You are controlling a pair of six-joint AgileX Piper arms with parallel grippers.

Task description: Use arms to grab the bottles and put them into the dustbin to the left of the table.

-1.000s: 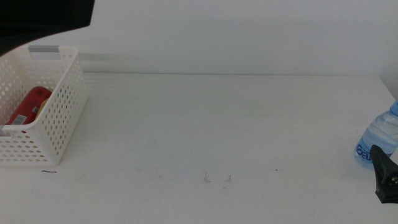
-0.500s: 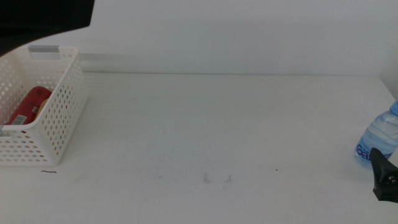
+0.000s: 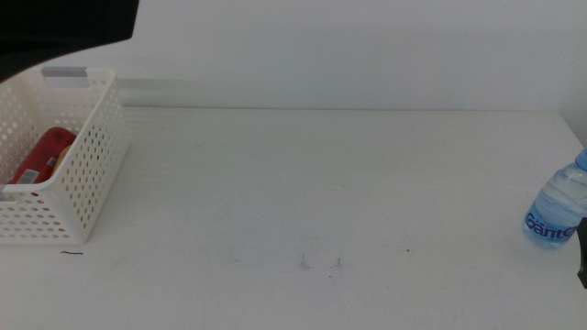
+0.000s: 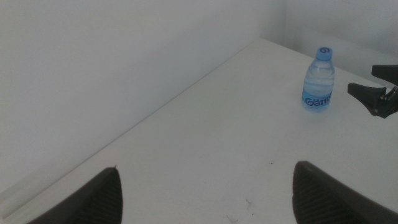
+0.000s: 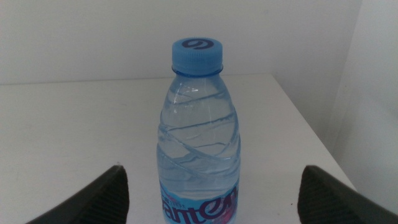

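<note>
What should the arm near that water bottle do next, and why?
Probably ease the right gripper forward around the water bottle, then close. Its jaws are open, the bottle stands upright, centred between them and untouched, and the dustbin still lacks it.

Standing upright alone near the right edge of the wide white worktop (image 3: 303,183): clear blue-capped water bottle (image 3: 557,213), nothing crowding it. Occupying the far left edge: white perforated plastic basket (image 3: 78,174), top open.

A plain white wall (image 3: 367,55) is rising behind the far edge, and a second wall (image 5: 373,93) is meeting it at the corner.
</note>
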